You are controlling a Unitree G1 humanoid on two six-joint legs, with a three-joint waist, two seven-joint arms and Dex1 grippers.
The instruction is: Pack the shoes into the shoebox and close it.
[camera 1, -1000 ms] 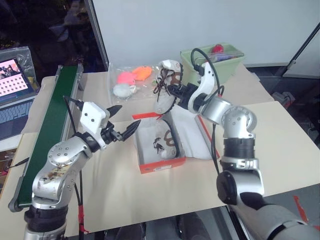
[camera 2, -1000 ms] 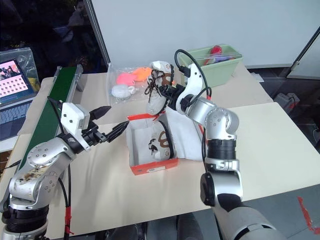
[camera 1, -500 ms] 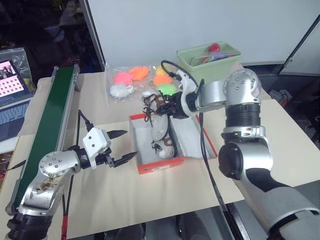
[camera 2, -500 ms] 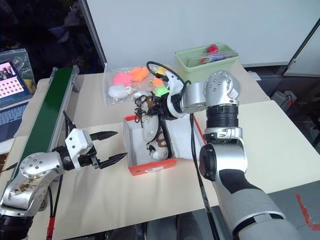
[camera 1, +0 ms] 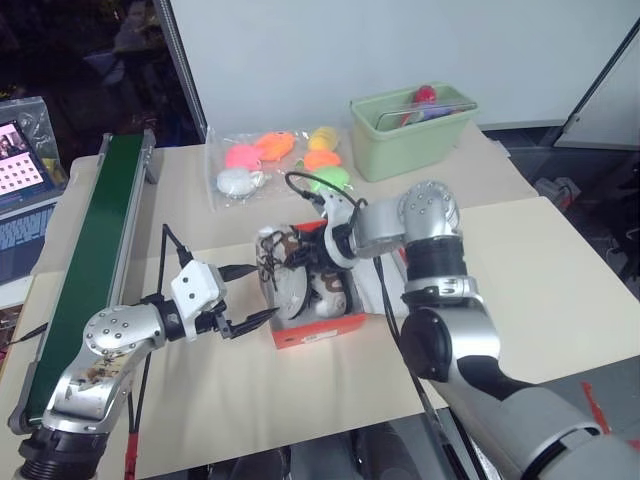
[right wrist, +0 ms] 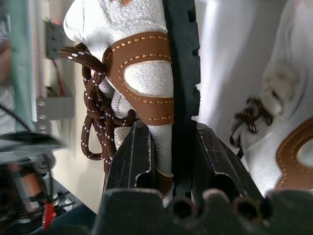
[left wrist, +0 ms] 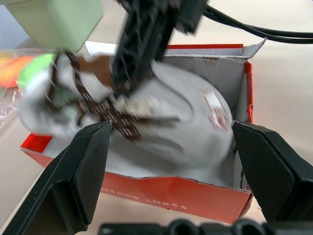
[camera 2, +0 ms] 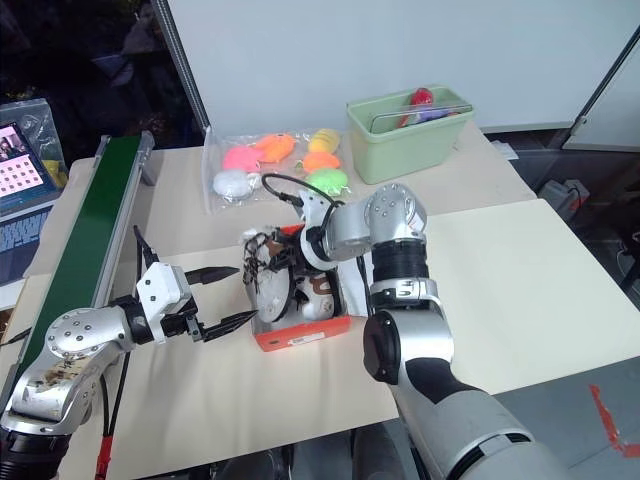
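Shoebox [camera 1: 318, 328]: open, on the table [camera 1: 560, 270].
First sneaker [camera 1: 328, 290]: lying inside the shoebox.
Second sneaker [camera 1: 288, 285]: clamped by the right gripper [camera 1: 312, 257], over the box's left half.
Left gripper [camera 1: 250, 293]: fingers spread, empty, just beside the shoebox.

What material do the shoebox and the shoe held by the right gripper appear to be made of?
The shoebox looks like thin matte cardboard: red outside, white inside, with creased flaps. The held shoe seems white textured fabric or suede-like material, with stitched brown leather-like straps and braided brown laces, pinched by the right gripper.
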